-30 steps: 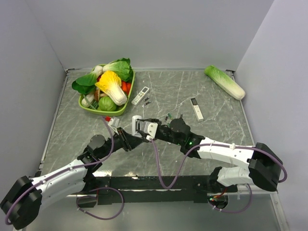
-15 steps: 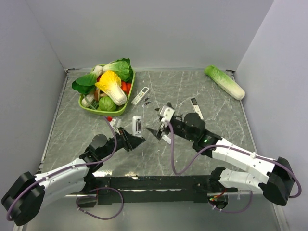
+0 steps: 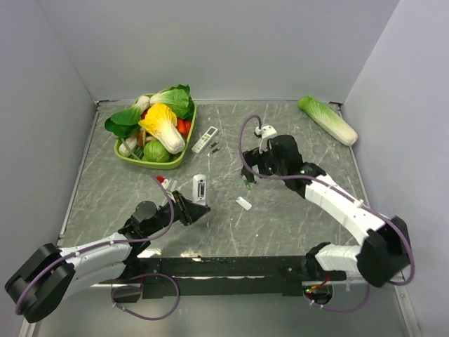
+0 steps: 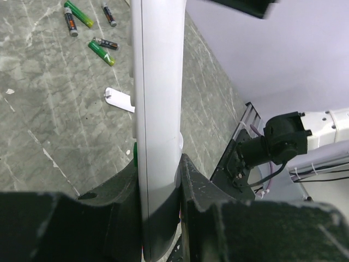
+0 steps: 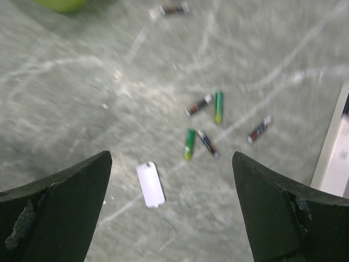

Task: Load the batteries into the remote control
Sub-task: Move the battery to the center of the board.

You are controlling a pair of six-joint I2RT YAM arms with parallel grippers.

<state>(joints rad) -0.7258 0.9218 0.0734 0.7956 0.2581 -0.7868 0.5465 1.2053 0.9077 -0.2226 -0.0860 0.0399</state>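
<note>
Right gripper (image 5: 170,164): jaws spread wide, nothing in them, hovering over the loose batteries (image 5: 189,143) mid-table

Left gripper (image 4: 158,183): clamped on the remote control (image 4: 158,109), pinching its near end across its thickness. The remote sticks out away from the arm, left of centre, tilted, its far end towards the table (image 3: 295,225). The top view shows a dark slot on its upper face. I read that as the open battery bay but can't confirm it

Battery cover (image 5: 150,184) lies flat by itself, just near-left of the battery cluster, so I judge the lid is off and the step in hand is picking the first cell

Plan for a clean pick:
- six cells lie under the right wrist cam. Two pairs lie almost touching, and the one on the right (image 5: 259,129) lies apart from the rest, so I'd take that one
- rotate the wrist so the fingers (image 5: 65,213) close across its width, not along it
- descend straight and grab mid-length. It's a round cell on smooth stone, so an off-centre pinch will likely squirt it away
- slim white remote (image 5: 334,155) lies just right of that cell, so keep the outer finger off it
- keep the left arm motionless so the bay doesn't shift
- polarity can't be read at this blur, so check before insertion
</note>
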